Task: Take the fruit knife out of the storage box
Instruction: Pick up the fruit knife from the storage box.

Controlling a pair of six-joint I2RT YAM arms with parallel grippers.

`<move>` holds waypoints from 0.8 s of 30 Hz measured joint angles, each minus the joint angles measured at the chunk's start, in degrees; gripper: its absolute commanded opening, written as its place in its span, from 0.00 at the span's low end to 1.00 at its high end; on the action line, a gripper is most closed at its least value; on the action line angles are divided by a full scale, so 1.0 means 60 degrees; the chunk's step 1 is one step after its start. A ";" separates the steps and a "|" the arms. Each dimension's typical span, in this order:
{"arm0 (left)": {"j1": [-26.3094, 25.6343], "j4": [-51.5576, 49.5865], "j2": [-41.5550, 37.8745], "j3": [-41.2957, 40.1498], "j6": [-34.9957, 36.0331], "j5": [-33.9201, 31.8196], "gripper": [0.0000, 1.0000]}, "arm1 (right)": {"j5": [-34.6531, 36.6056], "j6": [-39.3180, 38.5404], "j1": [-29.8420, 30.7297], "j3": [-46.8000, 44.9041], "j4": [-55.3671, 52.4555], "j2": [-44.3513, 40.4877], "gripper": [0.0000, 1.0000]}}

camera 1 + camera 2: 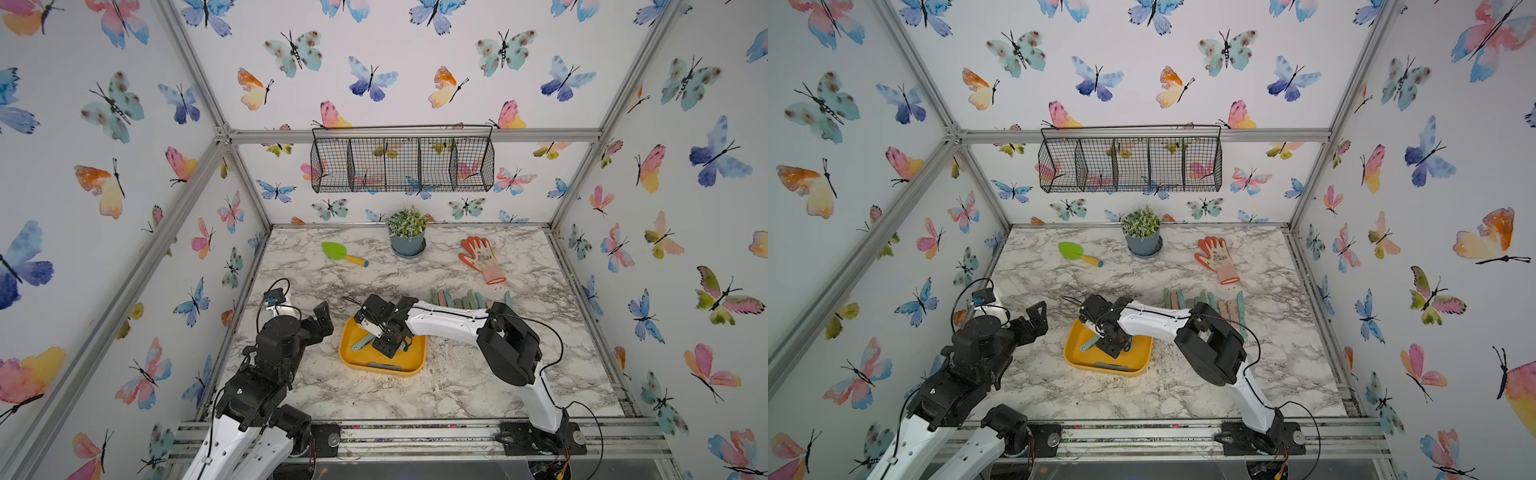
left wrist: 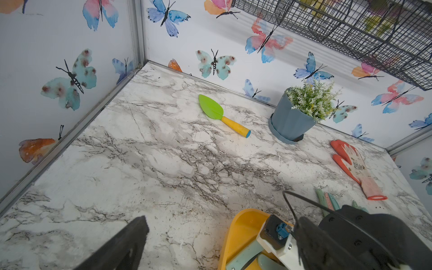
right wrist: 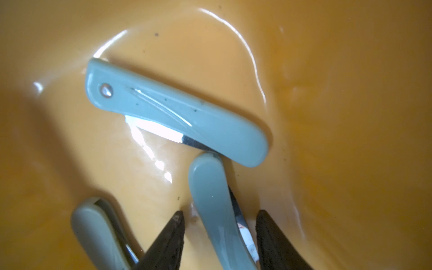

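Pale blue-green and glossy, the fruit knife (image 3: 210,198) I am working on lies flat on the floor of the storage box (image 1: 361,359), with a strip of steel blade showing along one side of its handle. My right gripper (image 3: 219,212) reaches down into the box and straddles the knife. One dark fingertip (image 3: 174,224) stands on each side, the jaws are apart, and a sliver of yellow floor shows between each tip and the handle, so nothing is gripped.

A second knife (image 3: 177,117) of the same colour lies crosswise, its blade side against the rounded end of the first. A grey-green knife (image 3: 93,229) lies just beside the gripper.

The box sits in the front half of the marble worktop (image 1: 415,395), a little left of its middle. My left gripper (image 1: 324,319) hovers near the left edge, beside the box, with its jaws apart and empty.

Behind the right arm, a row of pastel knives (image 1: 457,299) lies on the worktop.

Along the back edge are a green trowel (image 1: 343,253), a potted plant (image 1: 407,232) and, nearer the back right corner, an orange glove (image 1: 482,259). A black wire basket (image 1: 401,164) hangs on the back wall.
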 measured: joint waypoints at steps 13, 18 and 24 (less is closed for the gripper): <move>0.0000 0.0000 -0.0007 0.0000 -0.0004 0.0000 0.99 | -0.0120 -0.0069 -0.0044 0.0011 -0.0106 0.0004 0.25; 0.0000 0.0000 -0.0007 0.0000 0.0000 0.0000 0.98 | -0.0117 -0.0069 -0.0044 0.0022 -0.0109 -0.0004 0.24; 0.0000 0.0000 -0.0007 0.0000 0.0000 0.0000 0.98 | -0.0117 -0.0073 -0.0095 0.0022 -0.0109 -0.0193 0.23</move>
